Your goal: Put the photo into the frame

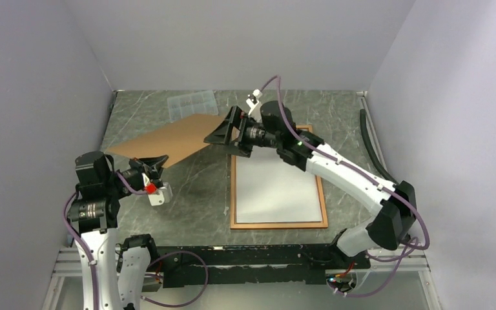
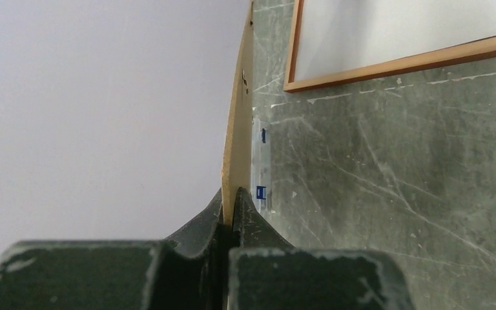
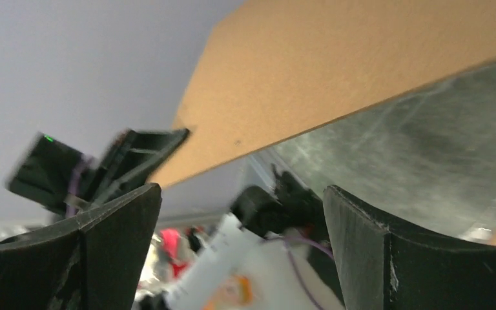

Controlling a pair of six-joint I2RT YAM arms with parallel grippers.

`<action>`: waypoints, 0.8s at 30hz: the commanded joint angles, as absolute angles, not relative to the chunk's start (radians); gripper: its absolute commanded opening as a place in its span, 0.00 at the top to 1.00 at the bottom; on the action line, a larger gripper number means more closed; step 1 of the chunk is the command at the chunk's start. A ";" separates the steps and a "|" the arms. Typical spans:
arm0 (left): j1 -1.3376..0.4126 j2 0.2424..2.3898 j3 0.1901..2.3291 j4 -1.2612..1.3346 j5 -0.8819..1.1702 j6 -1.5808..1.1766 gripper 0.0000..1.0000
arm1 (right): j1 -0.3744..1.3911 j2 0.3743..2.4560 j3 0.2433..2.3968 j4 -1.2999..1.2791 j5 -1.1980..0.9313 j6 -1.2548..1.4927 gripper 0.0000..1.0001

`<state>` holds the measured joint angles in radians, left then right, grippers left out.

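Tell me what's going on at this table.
The left gripper is shut on one end of the brown backing board, holding it up off the table. The right gripper is open at the board's far end, not gripping it. The frame lies flat on the table with the photo in it, white back up.

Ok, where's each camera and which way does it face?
Top: above and behind, looking down at the table; left arm and right arm show.
Left wrist: looks along the board edge to the frame; left end effector shut on board.
Right wrist: looks along the board to the left arm; right end effector open.
Shared: all see the board.
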<state>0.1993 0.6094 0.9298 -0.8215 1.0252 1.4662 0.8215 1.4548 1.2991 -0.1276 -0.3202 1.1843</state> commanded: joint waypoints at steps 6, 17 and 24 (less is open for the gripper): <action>0.197 0.646 1.132 -1.098 1.166 1.778 0.97 | 0.876 1.333 1.488 -0.501 -0.247 -0.204 0.00; 0.196 0.654 1.186 -1.198 1.171 1.855 0.97 | 0.970 1.341 1.399 -0.406 -0.234 -0.636 0.03; 0.198 0.656 1.201 -1.205 1.164 1.846 0.97 | 1.021 1.422 1.401 -0.401 -0.230 -0.693 0.10</action>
